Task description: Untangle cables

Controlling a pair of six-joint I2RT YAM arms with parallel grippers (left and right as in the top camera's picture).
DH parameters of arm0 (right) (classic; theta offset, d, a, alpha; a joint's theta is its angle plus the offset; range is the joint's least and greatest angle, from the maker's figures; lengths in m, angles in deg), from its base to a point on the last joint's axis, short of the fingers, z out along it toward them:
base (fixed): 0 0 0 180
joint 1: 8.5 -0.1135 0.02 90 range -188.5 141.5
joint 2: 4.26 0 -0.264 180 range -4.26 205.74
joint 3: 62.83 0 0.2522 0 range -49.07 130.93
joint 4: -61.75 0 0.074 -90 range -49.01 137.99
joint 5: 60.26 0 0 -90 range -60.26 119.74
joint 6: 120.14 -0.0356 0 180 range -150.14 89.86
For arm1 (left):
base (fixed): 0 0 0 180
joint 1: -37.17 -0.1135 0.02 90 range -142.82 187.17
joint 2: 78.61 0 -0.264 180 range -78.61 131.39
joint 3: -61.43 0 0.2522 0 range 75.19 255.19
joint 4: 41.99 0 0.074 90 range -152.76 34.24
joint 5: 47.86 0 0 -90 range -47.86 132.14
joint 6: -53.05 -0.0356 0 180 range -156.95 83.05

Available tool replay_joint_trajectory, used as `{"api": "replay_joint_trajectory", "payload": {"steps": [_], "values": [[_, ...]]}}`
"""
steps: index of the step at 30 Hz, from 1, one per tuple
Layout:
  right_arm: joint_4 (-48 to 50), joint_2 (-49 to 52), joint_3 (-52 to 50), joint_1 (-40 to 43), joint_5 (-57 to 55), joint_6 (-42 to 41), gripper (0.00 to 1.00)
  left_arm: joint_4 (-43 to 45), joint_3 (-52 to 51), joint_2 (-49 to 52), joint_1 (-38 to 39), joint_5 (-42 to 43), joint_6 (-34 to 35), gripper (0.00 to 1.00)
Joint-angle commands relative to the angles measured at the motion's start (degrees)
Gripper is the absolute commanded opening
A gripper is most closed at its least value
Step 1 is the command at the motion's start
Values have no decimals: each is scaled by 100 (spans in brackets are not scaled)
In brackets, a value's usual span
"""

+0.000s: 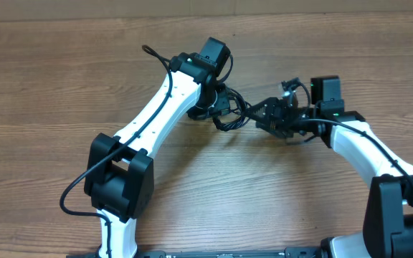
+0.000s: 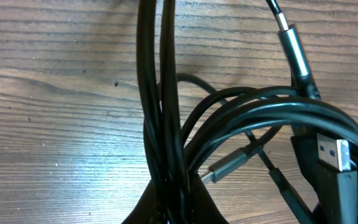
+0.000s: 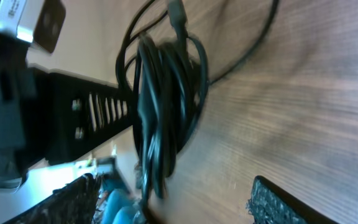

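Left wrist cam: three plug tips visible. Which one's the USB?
The flat silver plug at lower right. The other two are slim round grey barrels: one low centre, one top right.

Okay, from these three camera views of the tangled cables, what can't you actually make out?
Overhead: the cables are too small and dark to count.
Left wrist: they run off the top and right edges, and the left gripper is cut off by the bottom edge.
Right wrist: blur smears them together, so single strands cannot be traced.
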Motion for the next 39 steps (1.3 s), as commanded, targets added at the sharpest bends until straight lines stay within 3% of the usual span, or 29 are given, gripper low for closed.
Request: {"api": "replay_joint_trajectory", "payload": {"steps": [1,3,9,18,23,30,33,37,39], "values": [[229,-72,52,-229,-809,-275,72,17,157,-2,59,-94,-313,4],[326,-70,52,-321,-1209,-278,66,-13,157,-2,66,-87,-321,4],[551,-70,52,-354,-1213,-280,37,-17,157,-2,111,-76,-476,4],[428,-70,52,-389,-699,-284,42,157,157,-2,157,-74,-457,4],[621,-70,52,-389,-341,-570,17,203,157,-2,164,-79,-457,4],[1425,-70,52,-389,999,-413,8,485,155,0,164,-81,-452,4],[1502,-70,52,-389,1832,223,6,756,155,0,151,-225,-417,4],[1484,-70,52,-389,2448,573,4,942,155,0,-2,-892,581,6],[1486,-70,52,-389,2514,575,4,968,155,0,-127,-907,1193,18]]}}
